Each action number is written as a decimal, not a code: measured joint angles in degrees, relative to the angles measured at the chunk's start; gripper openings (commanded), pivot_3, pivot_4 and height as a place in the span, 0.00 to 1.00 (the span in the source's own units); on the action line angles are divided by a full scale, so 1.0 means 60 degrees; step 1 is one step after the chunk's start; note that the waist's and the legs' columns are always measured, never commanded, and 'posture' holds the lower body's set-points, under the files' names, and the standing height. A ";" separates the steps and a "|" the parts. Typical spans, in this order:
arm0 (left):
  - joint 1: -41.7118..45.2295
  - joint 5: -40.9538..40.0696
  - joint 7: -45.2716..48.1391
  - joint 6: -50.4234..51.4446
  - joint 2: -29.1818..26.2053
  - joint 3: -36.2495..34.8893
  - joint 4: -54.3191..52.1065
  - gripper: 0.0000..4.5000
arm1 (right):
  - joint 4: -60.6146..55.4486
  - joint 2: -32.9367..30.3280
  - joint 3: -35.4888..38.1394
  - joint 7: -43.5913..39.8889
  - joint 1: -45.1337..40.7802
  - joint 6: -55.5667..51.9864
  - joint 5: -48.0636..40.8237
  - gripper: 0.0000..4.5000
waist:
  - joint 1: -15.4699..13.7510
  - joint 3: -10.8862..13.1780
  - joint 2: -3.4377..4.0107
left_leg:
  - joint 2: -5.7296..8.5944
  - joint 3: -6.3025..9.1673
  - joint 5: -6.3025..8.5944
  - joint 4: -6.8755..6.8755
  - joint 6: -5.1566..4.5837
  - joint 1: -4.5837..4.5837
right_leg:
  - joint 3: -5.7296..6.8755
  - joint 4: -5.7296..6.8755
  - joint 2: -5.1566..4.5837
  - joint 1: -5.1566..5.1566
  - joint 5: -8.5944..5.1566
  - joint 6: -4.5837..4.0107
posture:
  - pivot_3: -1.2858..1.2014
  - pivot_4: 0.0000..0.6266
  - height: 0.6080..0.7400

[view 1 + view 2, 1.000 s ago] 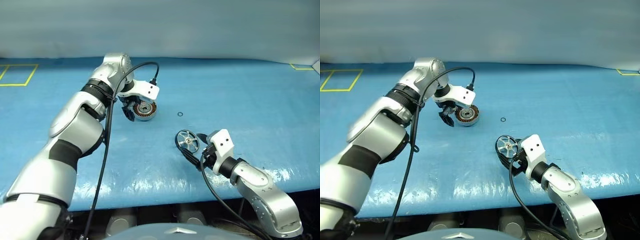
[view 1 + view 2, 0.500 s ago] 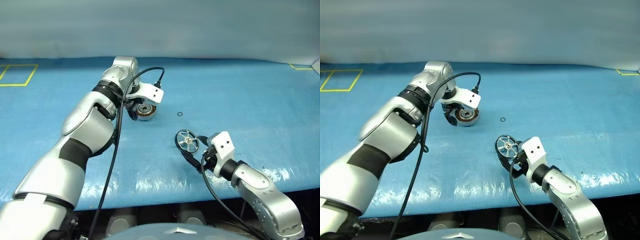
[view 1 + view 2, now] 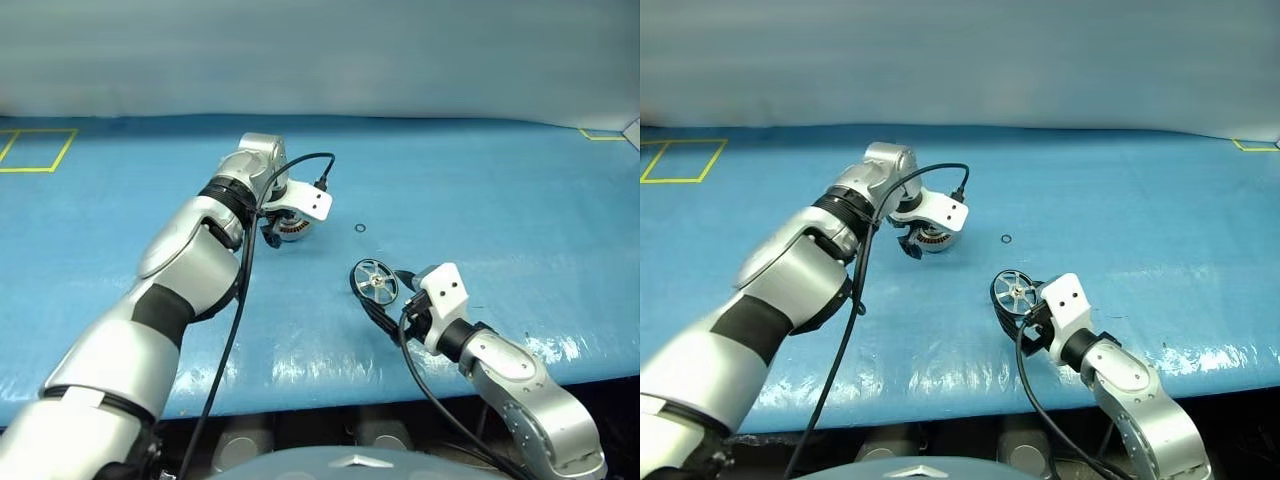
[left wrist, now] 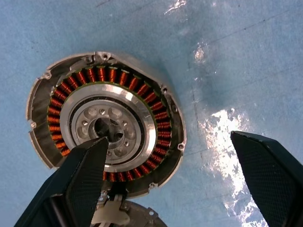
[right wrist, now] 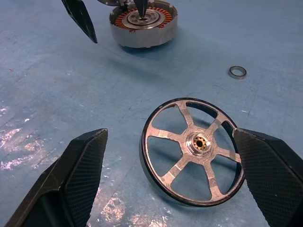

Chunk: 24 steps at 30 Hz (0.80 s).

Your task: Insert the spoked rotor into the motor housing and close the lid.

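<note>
The motor housing, a shallow silver cup with copper windings around a silver hub, sits on the blue table. My left gripper hangs open just above it, pointing down. One of its fingers is over the hub and the other is out past the rim. An edge of the lid shows at the housing's rim. Nearer the front lies the spoked rotor. It rests on the table between the wide-open fingers of my right gripper, untouched.
A tiny metal ring lies between the housing and the rotor. Yellow tape marks sit at the far left of the blue sheet. The table's front edge runs just behind my right wrist.
My left arm has swung right and come down, so its gripper now hangs over the housing instead of beside it. The right gripper and the rotor have not moved.
</note>
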<state>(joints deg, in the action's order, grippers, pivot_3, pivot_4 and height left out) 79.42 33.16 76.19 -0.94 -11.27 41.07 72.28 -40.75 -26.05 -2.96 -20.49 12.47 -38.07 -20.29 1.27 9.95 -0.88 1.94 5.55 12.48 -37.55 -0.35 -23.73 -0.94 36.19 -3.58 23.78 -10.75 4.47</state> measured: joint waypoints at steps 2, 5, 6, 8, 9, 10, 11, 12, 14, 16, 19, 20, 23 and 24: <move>-0.0003 0.0087 -0.0050 -0.0003 0.0008 0.0000 0.0011 1.00 | -0.0044 0.0060 -0.0008 0.0081 0.0029 0.0000 -0.0001 0.99 | 0.0000 0.0000 0.0000 | 0.0000 0.0000 0.0000 -0.0004 0.0000 0.0001 | 0.0000 0.0005 0.0000 -0.0001 0.0000 0.0000 | 0.52 0.24 1.00; -0.0009 0.0179 -0.0112 -0.0004 0.0057 0.0001 0.0034 1.00 | -0.0052 0.0133 -0.0008 0.0147 0.0144 0.0000 0.0001 0.99 | -0.0013 0.0000 0.0000 | 0.0000 0.0001 0.0000 -0.0013 0.0000 0.0000 | 0.0000 0.0010 0.0000 -0.0003 0.0000 0.0000 | 0.52 0.24 1.00; -0.0012 0.0221 -0.0136 -0.0003 0.0087 0.0001 0.0058 1.00 | -0.0059 0.0144 -0.0008 0.0155 0.0183 0.0000 0.0001 0.99 | -0.0015 0.0000 0.0000 | 0.0001 0.0001 0.0000 -0.0015 0.0000 0.0000 | 0.0000 0.0012 0.0000 -0.0003 0.0000 0.0000 | 0.52 0.24 1.00; -0.0053 0.0290 -0.0195 -0.0010 0.0151 0.0002 0.0123 1.00 | -0.0068 0.0153 -0.0008 0.0170 0.0272 0.0001 0.0015 0.99 | -0.0016 0.0000 0.0000 | 0.0001 0.0000 0.0001 -0.0021 -0.0001 0.0000 | 0.0000 0.0016 -0.0001 -0.0004 0.0000 0.0000 | 0.52 0.24 1.00; -0.0100 0.0305 -0.0223 -0.0056 0.0172 0.0002 0.0154 1.00 | -0.0080 0.0162 -0.0008 0.0186 0.0308 0.0001 0.0032 0.99 | -0.0010 0.0000 0.0000 | 0.0001 0.0000 0.0001 -0.0024 -0.0001 0.0001 | -0.0001 0.0020 -0.0001 -0.0003 0.0000 0.0000 | 0.52 0.24 1.00; -0.0154 0.0319 -0.0306 -0.0144 0.0184 0.0002 0.0174 1.00 | -0.0087 0.0169 -0.0008 0.0207 0.0332 0.0001 0.0040 0.99 | -0.0008 0.0000 0.0000 | 0.0001 0.0000 0.0001 -0.0025 -0.0001 0.0003 | -0.0002 0.0026 0.0000 -0.0003 0.0000 0.0000 | 0.52 0.24 1.00; -0.0228 0.0338 -0.0449 -0.0200 0.0199 0.0002 0.0192 1.00 | -0.0089 0.0172 -0.0008 0.0230 0.0345 0.0001 0.0046 0.99 | -0.0008 0.0000 0.0000 | 0.0001 0.0001 0.0000 -0.0029 0.0000 0.0003 | -0.0002 0.0033 -0.0001 -0.0002 0.0000 0.0000 | 0.52 0.24 1.00; -0.0282 0.0373 -0.0654 -0.0251 0.0215 0.0002 0.0219 1.00 | -0.0097 0.0180 -0.0008 0.0253 0.0368 0.0004 0.0061 0.99 | -0.0015 0.0000 0.0000 | 0.0000 0.0003 0.0001 -0.0033 0.0000 0.0004 | -0.0001 0.0039 0.0000 -0.0002 -0.0001 -0.0001 | 0.52 0.24 1.00; -0.0359 0.0473 -0.1027 -0.0335 0.0293 0.0002 0.0271 0.92 | -0.0105 0.0197 -0.0008 0.0278 0.0411 0.0006 0.0084 1.00 | -0.0031 0.0000 0.0000 | 0.0001 0.0006 0.0001 -0.0044 0.0000 0.0003 | -0.0001 0.0050 0.0000 -0.0003 -0.0002 -0.0002 | 0.52 0.24 1.00; -0.0366 0.0542 -0.1214 -0.0370 0.0323 0.0003 0.0292 0.79 | -0.0135 0.0214 -0.0008 0.0284 0.0430 0.0013 0.0112 1.00 | -0.0047 0.0000 0.0000 | 0.0004 0.0005 0.0001 -0.0057 0.0000 0.0003 | -0.0001 0.0060 -0.0003 -0.0004 -0.0002 -0.0002 | 0.52 0.24 1.00; -0.0361 0.0665 -0.1136 -0.0553 0.0309 0.0004 0.0289 0.57 | -0.0210 0.0300 -0.0004 0.0348 0.0449 0.0020 0.0129 1.00 | -0.0052 -0.0001 0.0001 | 0.0004 0.0004 0.0001 -0.0061 0.0000 0.0009 | -0.0002 0.0065 -0.0004 -0.0008 -0.0002 -0.0003 | 0.52 0.24 1.00; -0.0356 0.0675 -0.1079 -0.0596 0.0301 0.0004 0.0287 0.49 | -0.0222 0.0321 -0.0001 0.0358 0.0453 0.0024 0.0128 1.00 | -0.0044 -0.0002 0.0003 | 0.0003 0.0002 0.0001 -0.0061 0.0000 0.0013 | -0.0002 0.0068 -0.0004 -0.0009 -0.0004 -0.0006 | 0.52 0.24 1.00; -0.0361 0.0718 -0.0872 -0.0939 0.0229 0.0016 0.0245 0.46 | -0.0223 0.0334 0.0055 0.0359 0.0476 0.0025 0.0128 1.00 | -0.0032 -0.0003 0.0004 | 0.0002 0.0002 0.0002 -0.0061 0.0000 0.0018 | -0.0003 0.0084 -0.0004 -0.0006 -0.0008 -0.0013 | 0.52 0.24 1.00; -0.0383 0.0748 -0.0781 -0.1171 0.0157 0.0027 0.0178 0.46 | -0.0223 0.0338 0.0087 0.0358 0.0475 0.0025 0.0127 1.00 | -0.0028 -0.0003 0.0004 | 0.0000 0.0001 0.0001 -0.0060 0.0000 0.0018 | -0.0003 0.0089 -0.0003 -0.0004 -0.0010 -0.0016 | 0.52 0.24 1.00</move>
<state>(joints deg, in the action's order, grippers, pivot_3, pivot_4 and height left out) 77.12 37.65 71.51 -7.96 -10.33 41.24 73.35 -42.09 -24.02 -2.44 -18.34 15.32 -37.92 -19.52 1.10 9.93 -0.86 1.94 5.56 12.49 -37.91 -0.34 -23.62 -0.96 36.72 -3.60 23.76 -10.81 4.38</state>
